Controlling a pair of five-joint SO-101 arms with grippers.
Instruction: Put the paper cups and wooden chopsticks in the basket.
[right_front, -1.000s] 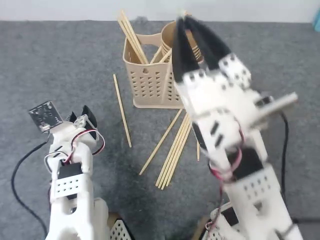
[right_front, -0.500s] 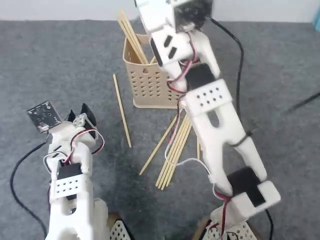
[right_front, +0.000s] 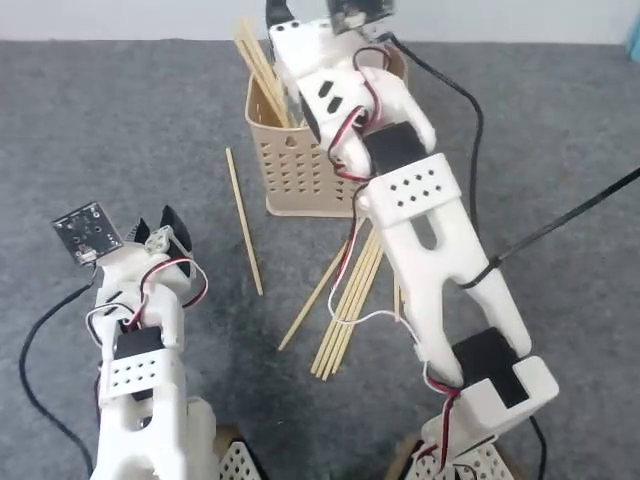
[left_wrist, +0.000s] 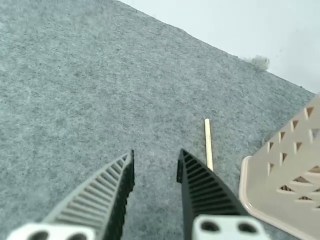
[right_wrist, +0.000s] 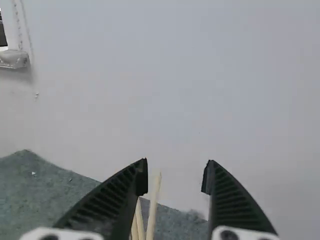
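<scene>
Two arms sit at the grey counter (right_front: 120, 130). The beige perforated basket (right_front: 300, 165) stands upright near the far edge, with the upright chopsticks (right_front: 258, 60) leaning out of one far corner. The right arm is stretched over the basket and covers most of its opening. A curved tan edge beside the arm may be a paper cup rim (right_front: 399, 66) inside the basket, but I cannot be sure. The right hand (right_wrist: 176, 167) is spread and pinches nothing; chopstick tips (right_wrist: 153, 200) show in its gap. On the counter, a loose chopstick (right_front: 245, 222) lies beside the basket without touching it. A chopstick bundle (right_front: 348, 300) fans out in front of the basket, partly under the right arm. The left hand (right_front: 160, 228) sits low on the near side, spread and empty, aimed toward the loose chopstick.
</scene>
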